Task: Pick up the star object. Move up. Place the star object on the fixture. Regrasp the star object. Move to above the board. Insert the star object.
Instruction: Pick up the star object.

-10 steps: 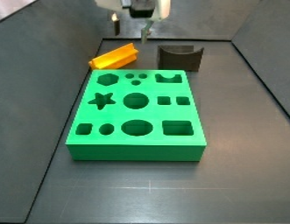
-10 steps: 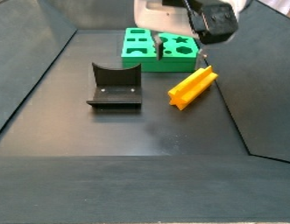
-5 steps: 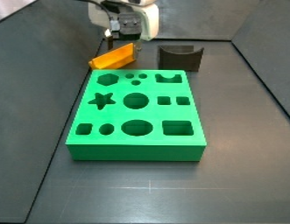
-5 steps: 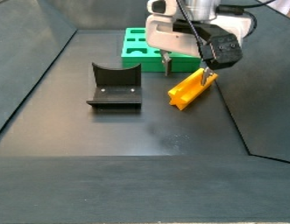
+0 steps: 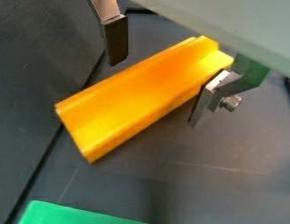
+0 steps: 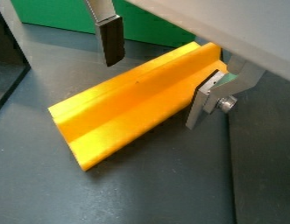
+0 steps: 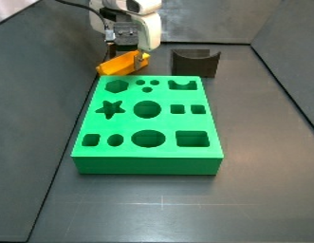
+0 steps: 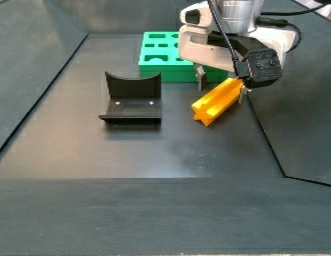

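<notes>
Hand [image 6: 159, 74] down low over the star object [image 6: 130, 103] now, plates spread wide, one finger [image 6: 109, 41] on one long side of the prism and the opposite finger [image 6: 208, 98] on the other, and neither pad visibly touches the yellow-orange flank in both wrist views. So it straddles the piece, pinching nothing yet.

The star object [image 7: 122, 64] lies flat on the dark worktop [image 7: 261, 190], just beyond the far left corner of the green board [image 7: 149, 125] in a side view, with the fixture [image 7: 194, 62] off to its right, well apart. From the opposite side view the piece [image 8: 216, 100] sits right of the fixture [image 8: 129, 98] and near the board [image 8: 172, 52].

How will it handle? It looks like a rigid moulded prism, probably light, with a smooth, slightly glossy skin that could slip. The ridged star profile is the catch: flat pads closing on points or slanted faces may roll it about its long axis. Best hold, by the look of it, is across the narrow width near the middle where the hand [image 5: 171, 66] sits, pads seated on two opposite ridges, squarely. A grip that near the middle leaves the two ends about balanced.
</notes>
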You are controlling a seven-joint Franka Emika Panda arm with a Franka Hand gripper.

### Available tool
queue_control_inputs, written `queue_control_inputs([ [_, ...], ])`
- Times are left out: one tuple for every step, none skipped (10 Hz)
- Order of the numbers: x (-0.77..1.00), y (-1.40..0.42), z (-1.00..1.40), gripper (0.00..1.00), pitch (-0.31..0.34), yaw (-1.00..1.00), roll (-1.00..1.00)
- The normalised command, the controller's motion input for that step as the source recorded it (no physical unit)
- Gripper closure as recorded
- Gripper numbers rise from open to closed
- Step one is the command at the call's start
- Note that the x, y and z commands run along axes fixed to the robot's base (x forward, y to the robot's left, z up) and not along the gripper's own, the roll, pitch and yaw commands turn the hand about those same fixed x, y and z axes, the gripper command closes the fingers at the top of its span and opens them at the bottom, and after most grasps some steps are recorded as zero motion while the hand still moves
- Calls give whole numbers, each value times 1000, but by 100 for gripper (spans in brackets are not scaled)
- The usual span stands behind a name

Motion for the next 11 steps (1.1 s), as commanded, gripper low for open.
queue_control_inputs([
  [0, 14, -140, 0, -67, 0, -167],
  [0, 20, -180, 0, -46, 0, -136],
  [60, 29, -140, 0, -16, 0, -124],
  [17, 20, -171, 0, -7, 0, -94],
  [0, 29, -140, 0, 0, 0, -89],
  [0, 29, -74, 0, 0, 0, -89],
  [0, 14, 0, 0, 0, 0, -50],
  [0, 0, 0, 100, 0, 0, 0],
  [0, 0, 0, 100, 0, 0, 0],
  [0, 0, 0, 100, 0, 0, 0],
  [0, 0, 0, 100, 0, 0, 0],
])
